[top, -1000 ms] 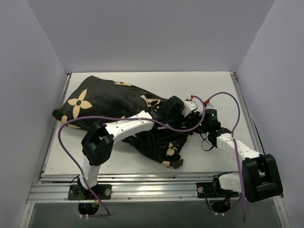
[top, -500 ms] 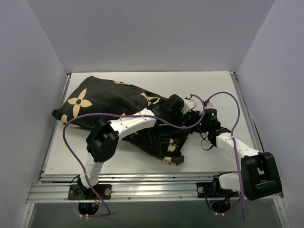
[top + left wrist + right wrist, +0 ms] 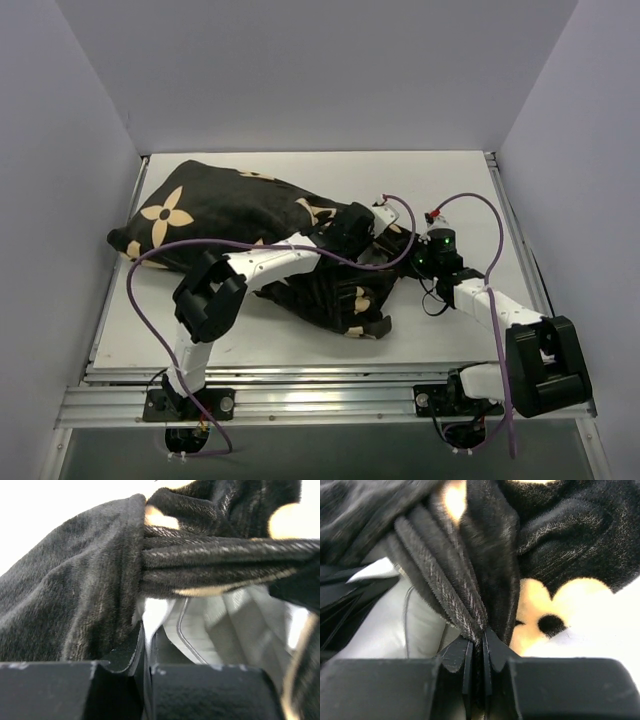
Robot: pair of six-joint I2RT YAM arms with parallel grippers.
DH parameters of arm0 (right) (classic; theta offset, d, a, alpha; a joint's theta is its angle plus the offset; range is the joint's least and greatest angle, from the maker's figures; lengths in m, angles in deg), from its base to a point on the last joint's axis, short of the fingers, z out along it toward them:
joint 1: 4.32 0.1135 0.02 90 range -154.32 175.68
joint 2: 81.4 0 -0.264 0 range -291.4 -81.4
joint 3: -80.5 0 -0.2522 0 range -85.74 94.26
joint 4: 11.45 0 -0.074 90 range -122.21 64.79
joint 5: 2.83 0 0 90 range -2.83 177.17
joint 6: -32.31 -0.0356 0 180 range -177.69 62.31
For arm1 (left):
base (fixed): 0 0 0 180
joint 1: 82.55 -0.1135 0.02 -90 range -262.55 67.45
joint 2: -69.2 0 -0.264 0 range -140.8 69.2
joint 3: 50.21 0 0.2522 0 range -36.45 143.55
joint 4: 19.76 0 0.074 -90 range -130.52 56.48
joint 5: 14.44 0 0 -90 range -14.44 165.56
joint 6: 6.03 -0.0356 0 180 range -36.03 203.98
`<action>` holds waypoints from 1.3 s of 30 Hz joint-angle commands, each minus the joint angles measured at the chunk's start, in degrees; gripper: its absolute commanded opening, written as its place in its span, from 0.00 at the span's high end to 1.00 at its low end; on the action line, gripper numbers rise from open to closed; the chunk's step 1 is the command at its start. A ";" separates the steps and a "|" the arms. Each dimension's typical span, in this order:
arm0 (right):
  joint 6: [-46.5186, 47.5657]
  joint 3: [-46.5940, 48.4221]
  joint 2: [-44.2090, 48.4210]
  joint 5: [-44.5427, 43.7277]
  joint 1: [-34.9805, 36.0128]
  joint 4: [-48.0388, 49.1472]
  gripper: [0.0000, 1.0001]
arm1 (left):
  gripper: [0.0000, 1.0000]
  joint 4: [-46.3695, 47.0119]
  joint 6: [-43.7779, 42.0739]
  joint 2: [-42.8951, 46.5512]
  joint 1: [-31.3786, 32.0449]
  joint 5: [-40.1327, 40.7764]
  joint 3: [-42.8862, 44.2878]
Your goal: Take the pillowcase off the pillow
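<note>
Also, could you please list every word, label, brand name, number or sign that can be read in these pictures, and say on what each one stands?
None can be read in any view.
The black pillowcase carries only tan shapes, such as the flower motif, with no letters visible.
The green light on the right arm is a plain lamp with no text.
The table shows no label.

- I am getting even, bright overhead light; the table (image 3: 450, 175) is glaring slightly.
- Both wrist views are showing the pillowcase (image 3: 65, 605) softly blurred, with backgrounds washing out white.
</note>
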State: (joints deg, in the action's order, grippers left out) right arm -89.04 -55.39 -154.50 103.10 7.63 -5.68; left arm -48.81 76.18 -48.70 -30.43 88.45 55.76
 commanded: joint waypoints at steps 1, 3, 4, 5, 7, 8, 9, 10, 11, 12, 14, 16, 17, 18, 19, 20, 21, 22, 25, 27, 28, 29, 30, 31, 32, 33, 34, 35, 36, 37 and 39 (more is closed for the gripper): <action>1.12 1.11 -0.29 -1.16 -0.78 -0.02 1.00 | 0.98 -2.74 3.74 5.65 -2.55 1.36 -7.11; 1.29 1.90 -0.03 -1.07 -0.78 -0.11 1.00 | 0.98 -0.97 4.54 10.91 -2.37 -0.49 -9.31; 1.38 2.43 -0.02 -1.33 -0.78 -0.19 1.00 | 0.98 -0.80 5.06 12.42 -2.20 -0.84 -10.80; 1.38 2.96 -0.20 -1.51 -0.78 -0.28 1.00 | 0.98 -0.97 5.15 15.22 -2.02 -1.45 -11.43; 1.47 5.15 -0.38 -1.86 -0.87 -0.54 1.00 | 0.98 -1.67 5.15 17.61 -1.06 -2.07 -12.74; 1.47 5.94 -0.46 -2.03 -0.78 -0.54 1.00 | 0.98 -2.54 5.07 19.54 -0.79 -2.60 -13.10; 1.30 6.82 -0.55 -2.56 -0.87 -0.63 1.00 | 0.98 -3.07 5.07 20.51 -0.44 -4.60 -13.36; 1.03 8.40 -0.46 -2.91 -0.87 -0.63 1.00 | 0.98 -3.60 5.15 21.22 -0.26 -5.58 -13.71; 0.94 9.28 -0.46 -3.26 -0.87 -0.63 1.00 | 0.98 -4.39 5.16 22.79 -0.09 -6.29 -14.50; 0.86 10.07 -0.55 -4.05 -0.87 -0.89 1.00 | 0.98 -4.75 5.16 23.51 0.17 -6.81 -15.03; 0.94 13.22 -0.55 -5.11 -0.87 -2.21 1.00 | 0.98 -6.32 5.33 25.26 0.79 -7.00 -16.52; 1.21 16.74 -0.64 -6.60 -0.96 -3.52 1.00 | 0.98 -7.38 6.12 26.15 1.06 -6.91 -17.58; 1.21 17.98 -0.73 -7.65 -1.05 -4.14 1.00 | 0.98 -7.65 6.30 27.19 1.06 -7.08 -18.89; 1.21 19.04 -0.99 -8.71 -1.22 -4.93 1.00 | 0.98 -7.56 6.73 27.99 1.06 -7.08 -19.77; 1.21 20.26 -1.69 -10.54 -1.22 -6.59 1.00 | 0.98 -7.04 7.09 28.69 1.06 -7.00 -20.74; 1.21 21.93 -2.04 -11.61 -1.48 -7.31 1.00 | 0.98 -6.77 7.09 30.53 1.06 -7.00 -22.58; 1.21 22.47 -2.48 -12.57 -1.49 -8.10 1.00 | 0.98 -6.51 7.09 31.67 1.06 -7.26 -23.29; 1.03 22.82 -3.44 -14.32 -1.57 -8.54 1.00 | 0.98 -6.16 7.09 32.82 1.06 -7.87 -24.08; 0.24 23.70 -5.64 -15.48 -2.28 -10.56 1.00 | 0.98 -4.85 7.09 38.44 1.06 -10.50 -27.68; -0.29 22.74 -6.17 -15.57 -2.36 -10.57 1.00 | 0.98 -4.49 7.09 43.36 0.97 -11.74 -30.49; -0.29 22.30 -6.52 -15.48 -2.28 -10.56 1.00 | 0.98 -4.40 7.09 46.51 0.97 -11.92 -31.37; -0.29 21.78 -6.62 -15.31 -2.36 -10.39 1.00 | 0.98 -4.22 7.09 47.93 0.88 -11.31 -32.17; -0.11 20.64 -6.79 -15.22 -2.28 -10.30 1.00 | 0.98 -4.05 8.57 49.34 0.79 -10.87 -33.57; -0.02 19.93 -7.14 -15.22 -2.36 -10.30 1.00 | 0.98 -3.35 9.19 51.88 0.79 -10.69 -34.19; 0.06 19.32 -7.32 -15.13 -2.36 -10.30 1.00 | 0.98 -3.00 9.46 52.86 0.71 -10.86 -34.72; 0.15 17.92 -7.49 -15.04 -2.28 -10.04 1.00 | 0.98 -1.95 10.51 53.83 0.70 -10.86 -35.51; 0.15 17.12 -7.76 -14.96 -2.36 -9.95 1.00 | 0.98 -1.24 11.13 55.66 0.62 -10.78 -35.95; 0.15 16.42 -7.93 -14.61 -2.36 -9.78 1.00 | 0.98 -0.19 11.65 56.46 0.53 -10.34 -36.39; 0.24 15.63 -8.11 -14.00 -2.36 -9.34 1.00 | 0.98 1.04 12.88 57.17 0.53 -9.55 -36.83; 0.41 13.97 -7.94 -13.38 -2.19 -8.90 1.00 | 0.98 4.10 13.24 58.22 0.44 -8.76 -37.79; 0.50 12.20 -7.24 -11.63 -2.10 -7.76 1.00 | 0.98 8.23 14.20 58.41 0.35 -5.53 -38.06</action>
State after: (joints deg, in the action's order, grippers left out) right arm -92.19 -40.79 -160.95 105.83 9.25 -18.05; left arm -43.46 87.20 4.43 -29.75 79.46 17.07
